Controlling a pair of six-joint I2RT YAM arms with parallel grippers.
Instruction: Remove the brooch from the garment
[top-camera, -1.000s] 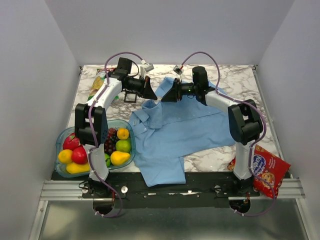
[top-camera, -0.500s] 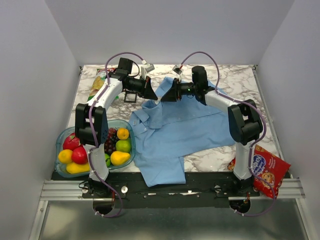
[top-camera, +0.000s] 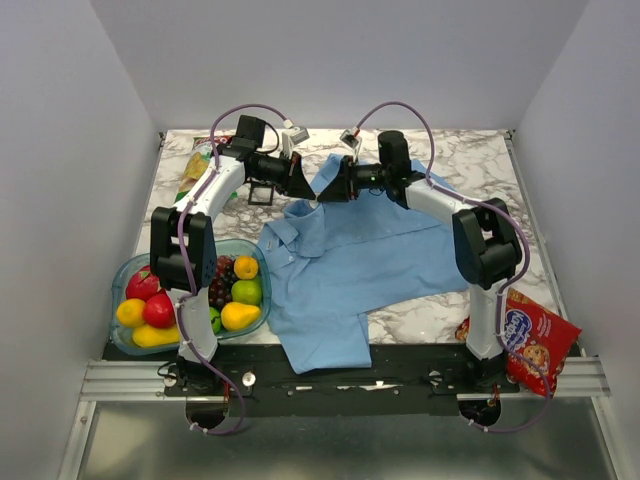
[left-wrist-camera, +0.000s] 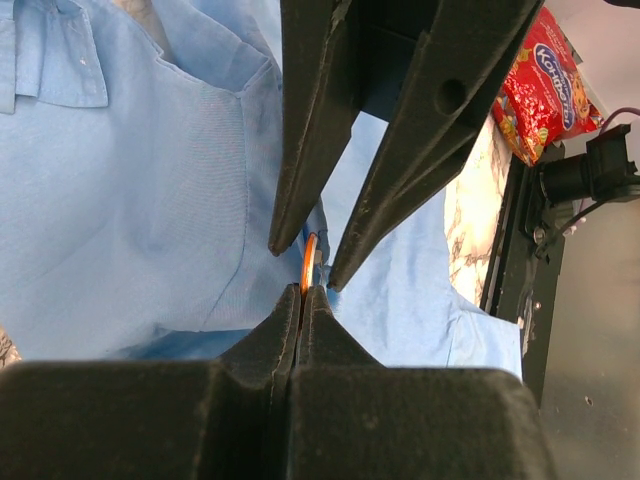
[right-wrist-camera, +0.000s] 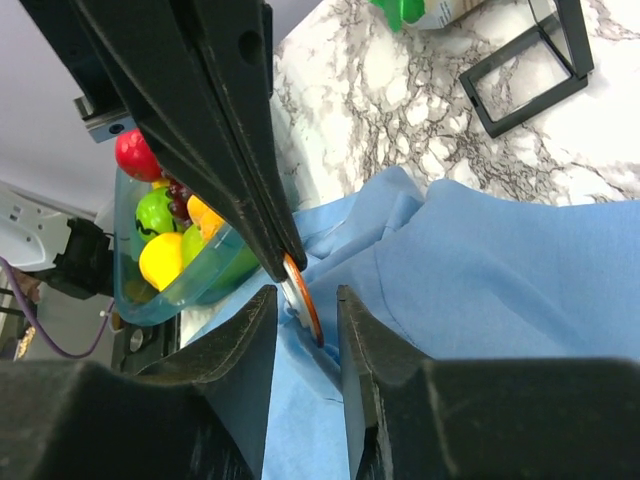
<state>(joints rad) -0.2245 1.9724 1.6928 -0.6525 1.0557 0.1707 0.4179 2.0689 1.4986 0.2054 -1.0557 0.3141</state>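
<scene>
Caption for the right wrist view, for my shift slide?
Right hand open astride the orange-rimmed brooch on the blue shirt; left hand, shut, meets it tip-first from the opposite side.

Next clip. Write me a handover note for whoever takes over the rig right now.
Left pincer: shut, pinching at the edge of the brooch; cloth or brooch, cannot tell.
Right pincer: open, jaws straddling the brooch, not yet closed.
Garment: spread out, lifted near the collar where both pincers meet.
Done: brooch found and bracketed.
To do: close on it and pull it free of the garment.
</scene>
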